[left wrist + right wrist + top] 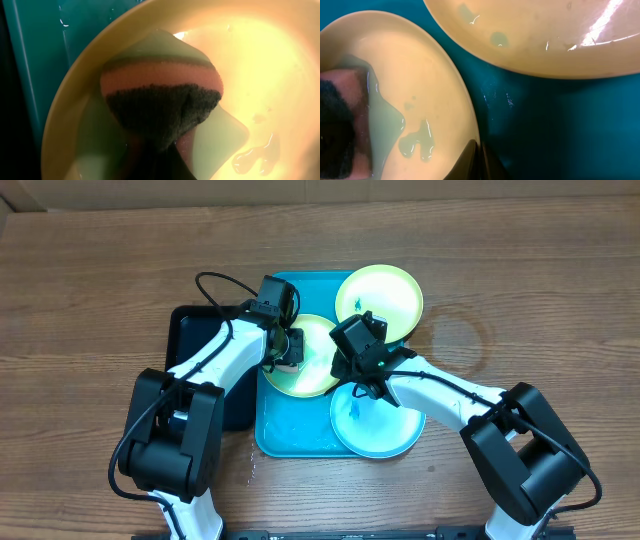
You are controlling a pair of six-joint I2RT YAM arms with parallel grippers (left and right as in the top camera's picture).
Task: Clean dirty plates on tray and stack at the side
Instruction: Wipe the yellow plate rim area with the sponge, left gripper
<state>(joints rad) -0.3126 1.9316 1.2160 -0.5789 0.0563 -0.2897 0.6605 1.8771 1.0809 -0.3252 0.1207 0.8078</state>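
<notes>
The plates (318, 372) are three light, stiff plastic discs, all lying on the turquoise tray (285, 430) in the middle of the table (100, 270). From the tray's centre, a yellow-green plate (385, 288) sits at 1 o'clock and overhangs the rim. The blue-rimmed plate (385, 435) lies at 5 o'clock, with small blue smudges on it. A second yellow-green one is near 10 o'clock, under both arms. A black tray (195, 340) lies just beside the turquoise one at 9 o'clock.

The left pincer (287, 358) is pressed together on a sponge (160, 92), which bears down on the middle plate's pale well. Soapy green liquid pools around the sponge, with a small puddle (255, 157) towards 4 o'clock. The right pincer (477, 162) is closed, with its tips at that plate's edge on the 3 o'clock side. It seems to be nipping the rim, though the contact itself is hard to make out.

These plates will likely be slippery, wet on top and resting on a wet tray, so a scrubbed plate will skate unless it is pinned. The shallow raised rim is the only sensible hold: one finger above and one below, at a stretch clear of the neighbouring plates. They should not crack, but a wet rim can squirt out of a shallow pinch.
</notes>
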